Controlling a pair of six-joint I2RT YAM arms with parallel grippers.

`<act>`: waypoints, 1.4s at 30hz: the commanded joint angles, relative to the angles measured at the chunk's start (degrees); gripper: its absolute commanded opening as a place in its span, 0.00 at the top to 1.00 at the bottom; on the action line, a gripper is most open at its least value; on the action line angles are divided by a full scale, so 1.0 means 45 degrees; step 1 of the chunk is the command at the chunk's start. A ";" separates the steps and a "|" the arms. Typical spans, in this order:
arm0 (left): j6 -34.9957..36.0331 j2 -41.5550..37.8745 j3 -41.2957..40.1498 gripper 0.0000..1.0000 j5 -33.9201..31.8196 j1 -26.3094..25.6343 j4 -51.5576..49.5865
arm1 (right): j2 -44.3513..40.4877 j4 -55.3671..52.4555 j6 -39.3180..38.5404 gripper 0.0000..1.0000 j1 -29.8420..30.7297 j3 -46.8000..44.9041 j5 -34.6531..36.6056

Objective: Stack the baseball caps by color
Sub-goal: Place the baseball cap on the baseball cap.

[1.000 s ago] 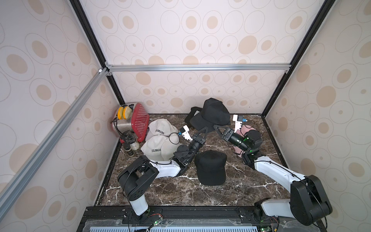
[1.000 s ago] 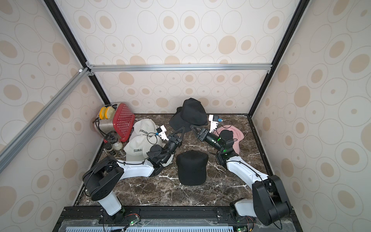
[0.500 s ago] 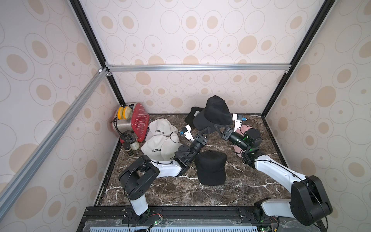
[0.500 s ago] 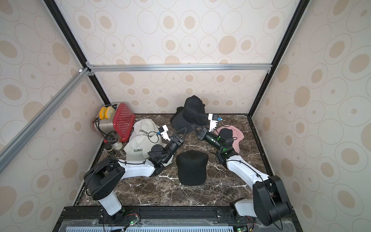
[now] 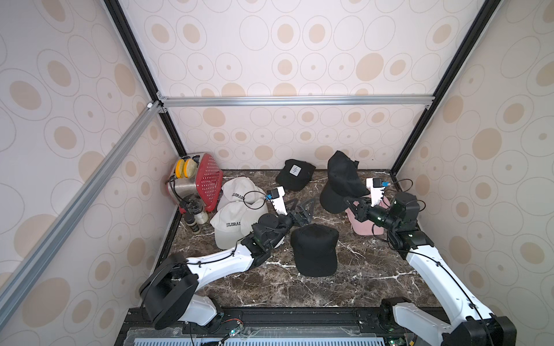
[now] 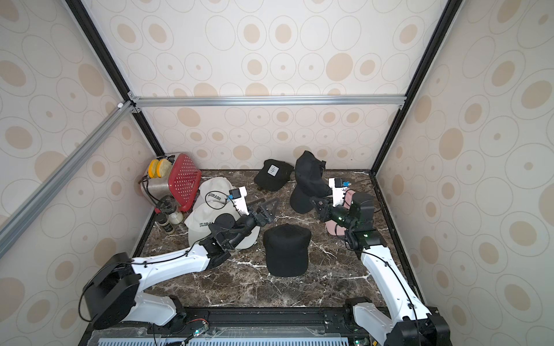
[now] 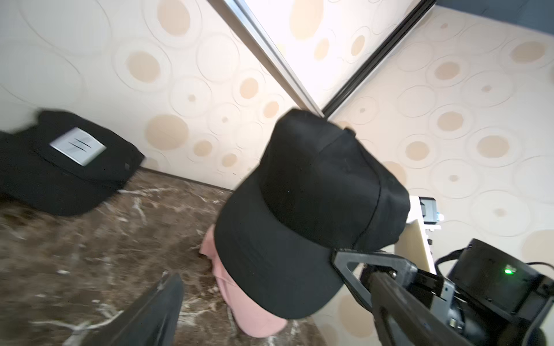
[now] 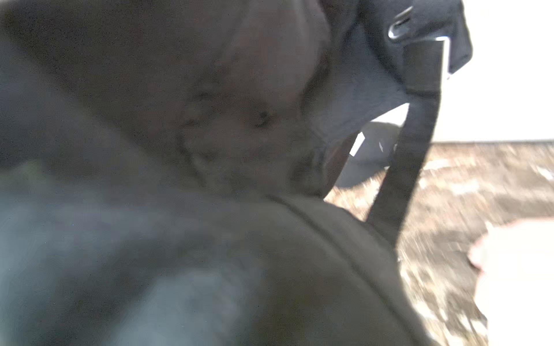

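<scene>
Black-stack step: right gripper (image 5: 349,202) clamped on brim of raised black cap (image 5: 341,176), above pink cap (image 5: 364,228). Left gripper (image 5: 301,206) jaws wide apart, empty. Next: carry over, lower onto flat black cap (image 5: 314,248) mid-table.

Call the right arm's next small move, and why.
Probably carry the held black cap over above the plain black cap lying flat mid-table. The right hand is shut on its brim and holds it up off the table, while the left hand is open and holds nothing, so the same-colour stack looks ready.
</scene>
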 commanded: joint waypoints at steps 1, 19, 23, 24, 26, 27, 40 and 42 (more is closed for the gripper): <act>0.3454 -0.0915 0.0598 0.01 -0.1030 0.0257 -0.4123 | -0.0405 -0.2110 -0.0818 1.00 0.0011 0.0487 -0.1254; 1.7018 0.0065 0.7663 0.01 1.4917 0.6412 -1.7735 | -0.0420 -0.3640 -0.3154 1.00 0.0684 0.0510 -0.5747; 2.0043 0.1885 0.9872 0.01 1.5932 0.6714 -2.1986 | -0.0537 -0.5211 -0.3342 1.00 0.1067 0.0579 -0.6654; 2.0839 0.2151 1.0167 0.01 1.6068 0.6718 -2.2775 | -0.0589 -0.5506 -0.3352 1.00 0.1066 0.0511 -0.7067; 2.1746 0.2482 1.0405 0.01 1.6296 0.6718 -2.3294 | -0.0761 -0.5566 -0.3047 1.00 0.1084 0.0188 -0.7915; 2.1867 0.2532 1.0387 0.01 1.6391 0.6712 -2.3150 | -0.0847 -0.5442 -0.2880 1.00 0.1124 0.0035 -0.8013; 2.6485 0.5821 1.5692 0.01 1.6615 0.6685 -2.9664 | -0.0218 -0.6450 -0.4330 1.00 0.2337 0.0256 -0.7046; 2.8617 0.6475 1.6478 0.01 1.6650 0.6585 -3.2196 | -0.0136 -0.6283 -0.4344 1.00 0.2360 0.0294 -0.7092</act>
